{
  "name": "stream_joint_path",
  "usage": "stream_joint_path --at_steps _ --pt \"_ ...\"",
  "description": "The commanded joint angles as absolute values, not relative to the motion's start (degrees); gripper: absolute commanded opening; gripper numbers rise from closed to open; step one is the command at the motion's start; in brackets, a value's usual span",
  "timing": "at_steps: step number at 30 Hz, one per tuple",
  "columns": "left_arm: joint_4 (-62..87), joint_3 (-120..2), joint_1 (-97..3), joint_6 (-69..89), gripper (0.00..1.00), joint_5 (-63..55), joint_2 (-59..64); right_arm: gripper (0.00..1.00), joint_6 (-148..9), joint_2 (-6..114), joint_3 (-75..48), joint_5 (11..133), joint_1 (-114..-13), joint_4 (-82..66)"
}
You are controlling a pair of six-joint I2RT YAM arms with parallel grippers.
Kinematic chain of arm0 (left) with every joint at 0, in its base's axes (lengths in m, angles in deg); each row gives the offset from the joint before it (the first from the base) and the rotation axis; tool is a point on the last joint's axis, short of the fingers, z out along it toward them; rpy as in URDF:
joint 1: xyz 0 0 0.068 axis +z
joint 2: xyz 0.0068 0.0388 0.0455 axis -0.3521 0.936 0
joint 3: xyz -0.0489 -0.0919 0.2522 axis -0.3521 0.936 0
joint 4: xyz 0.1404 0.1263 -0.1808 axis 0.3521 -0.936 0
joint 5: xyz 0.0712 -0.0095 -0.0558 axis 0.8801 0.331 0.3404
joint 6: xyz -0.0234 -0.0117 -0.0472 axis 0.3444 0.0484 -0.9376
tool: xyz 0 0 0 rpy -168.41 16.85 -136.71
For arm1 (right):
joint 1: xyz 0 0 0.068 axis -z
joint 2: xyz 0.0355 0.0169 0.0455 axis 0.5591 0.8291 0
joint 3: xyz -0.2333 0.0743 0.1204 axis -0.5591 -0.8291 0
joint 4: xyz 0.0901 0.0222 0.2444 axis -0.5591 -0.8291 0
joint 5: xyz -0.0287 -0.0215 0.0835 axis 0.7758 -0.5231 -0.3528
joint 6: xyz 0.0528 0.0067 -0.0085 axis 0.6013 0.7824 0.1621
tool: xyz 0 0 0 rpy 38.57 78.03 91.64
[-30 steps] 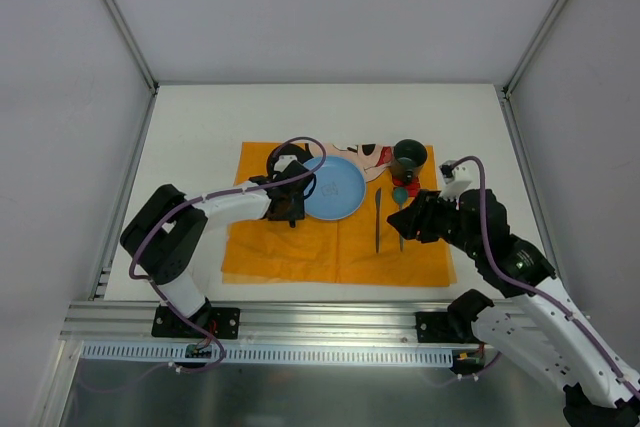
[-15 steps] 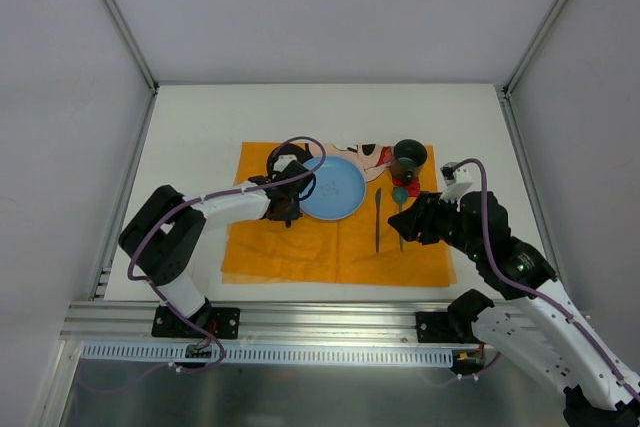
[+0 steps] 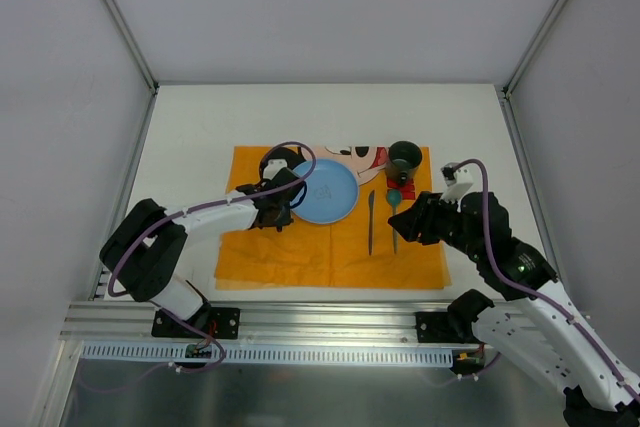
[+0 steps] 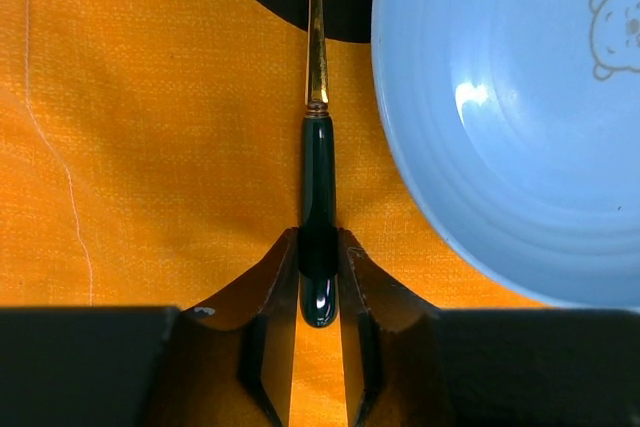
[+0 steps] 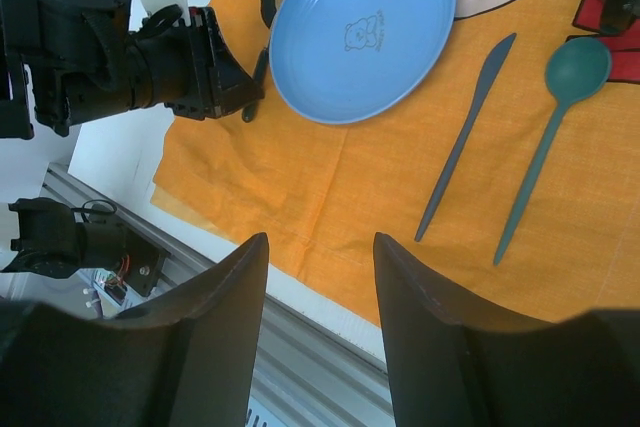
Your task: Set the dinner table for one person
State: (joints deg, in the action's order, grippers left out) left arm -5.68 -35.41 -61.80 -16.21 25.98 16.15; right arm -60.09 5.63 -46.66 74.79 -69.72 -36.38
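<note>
The worktop (image 3: pixel 200 117) is a large, flat, white rectangle with a matte, unmarked surface, and it lies level. Grey walls (image 3: pixel 330 7) close it in along the far, left and right edges. An aluminium rail (image 3: pixel 300 322) runs along the near edge. An orange mat (image 3: pixel 290 247) covers the middle, reaching close to the near edge. Bare white shows in a wide band at the far edge and in strips down both sides.
</note>
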Motion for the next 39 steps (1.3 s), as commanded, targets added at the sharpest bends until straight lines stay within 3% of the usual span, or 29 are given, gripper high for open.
stream_joint_path --at_steps 1,2,3,4,6,39 --pt "-8.8 -32.3 -61.2 -16.9 0.27 29.3 12.9 0.5 -59.4 4.6 -46.9 74.0 -70.0 -35.3" --pt "-8.8 -32.1 -61.2 -17.0 0.44 29.1 12.8 0.5 -59.1 4.6 -47.0 73.9 -70.0 -35.2" --pt "-8.8 -31.9 -61.2 -17.0 0.52 28.9 12.8 0.5 -59.0 4.5 -47.0 73.8 -70.0 -35.1" --pt "-8.7 -31.9 -61.2 -17.1 0.59 28.7 12.8 0.5 -58.9 4.3 -47.0 73.7 -70.0 -35.2" --pt "-8.8 -32.1 -61.2 -17.0 0.62 28.4 12.9 0.5 -58.9 4.2 -46.9 73.9 -70.0 -35.2" --pt "-10.8 -30.8 -59.1 -18.9 0.59 30.6 12.6 0.49 -59.2 4.3 -46.4 73.6 -70.0 -36.0"
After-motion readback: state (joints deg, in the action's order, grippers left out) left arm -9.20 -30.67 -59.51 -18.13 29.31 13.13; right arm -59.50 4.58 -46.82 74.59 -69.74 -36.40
